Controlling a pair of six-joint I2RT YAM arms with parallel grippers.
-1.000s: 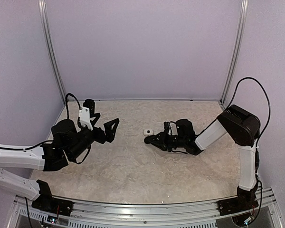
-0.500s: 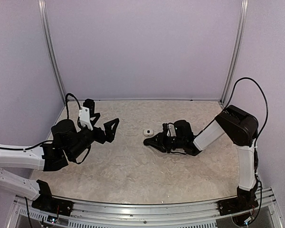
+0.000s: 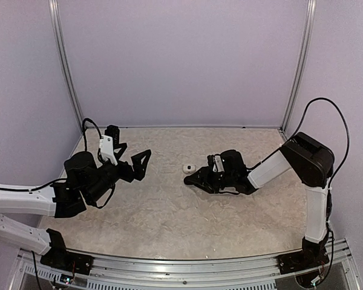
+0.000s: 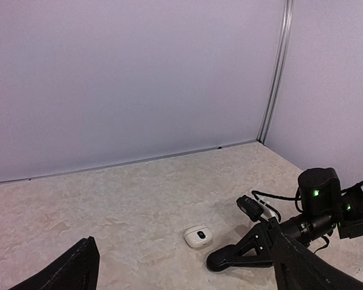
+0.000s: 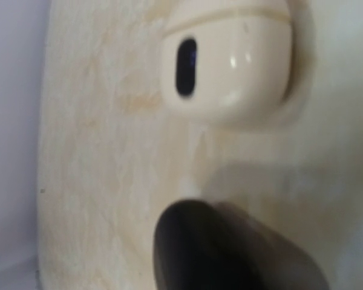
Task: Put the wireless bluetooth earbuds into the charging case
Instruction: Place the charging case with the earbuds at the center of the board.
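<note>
A small cream pebble-shaped charging case point(image 3: 188, 167) lies on the table, lid down, with a dark oval spot on its front. It also shows in the left wrist view point(image 4: 198, 236) and close up in the right wrist view point(image 5: 230, 63). My right gripper point(image 3: 190, 179) lies low on the table, its fingers half open, with the tips just near of the case and apart from it. It also appears in the left wrist view point(image 4: 221, 260) and as a blurred dark tip in the right wrist view point(image 5: 230, 248). My left gripper point(image 3: 132, 155) is open and empty, well left of the case. No earbud shows in any view.
The marbled beige table point(image 3: 169, 211) is closed in by lilac walls with metal corner posts point(image 3: 66, 72). The right arm's cable point(image 3: 336, 121) loops above its elbow. The table's near metal rail point(image 3: 187, 266) runs along the front.
The right arm has shifted slightly, and its gripper tip stays beside the case. The left arm has not moved.
</note>
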